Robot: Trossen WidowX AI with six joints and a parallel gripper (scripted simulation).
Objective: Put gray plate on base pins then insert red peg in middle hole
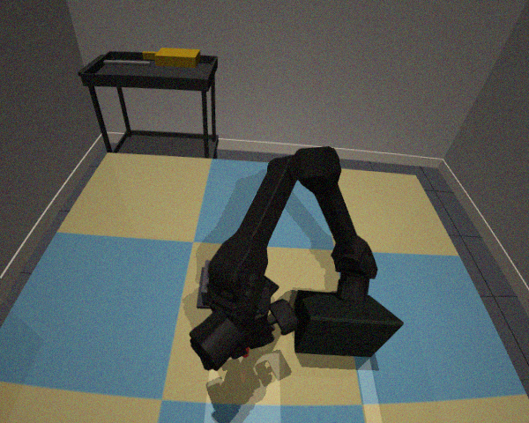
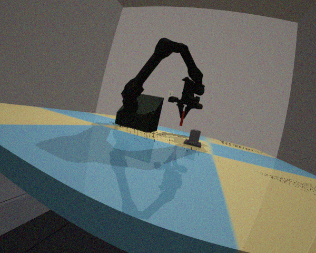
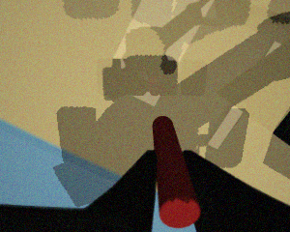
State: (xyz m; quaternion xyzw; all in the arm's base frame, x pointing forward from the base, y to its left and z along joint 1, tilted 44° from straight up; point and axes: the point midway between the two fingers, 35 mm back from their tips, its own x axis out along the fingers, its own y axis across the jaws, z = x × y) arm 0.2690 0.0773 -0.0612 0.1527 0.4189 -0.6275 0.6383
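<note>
The red peg (image 1: pixel 245 352) (image 2: pixel 181 122) (image 3: pixel 179 213) is held between the fingers of my gripper (image 2: pixel 183 116) (image 3: pixel 168 158). The gripper is shut on it, and the peg hangs nearly upright, slightly tilted in the exterior view, with its lower end above the table. The gray plate (image 2: pixel 194 136) (image 1: pixel 204 282) sits on the dark base (image 2: pixel 197 145) (image 1: pixel 202 306), to the right of and below the peg in the exterior view. The arm covers most of the plate in the top view, so its holes and the pins are hidden.
The arm's dark block-shaped mount (image 1: pixel 342 328) (image 2: pixel 150 114) stands beside the gripper on the checkered blue and yellow table top (image 1: pixel 119 282) (image 2: pixel 71 185). A cart (image 1: pixel 141 82) with a yellow object (image 1: pixel 177 57) stands far at the back.
</note>
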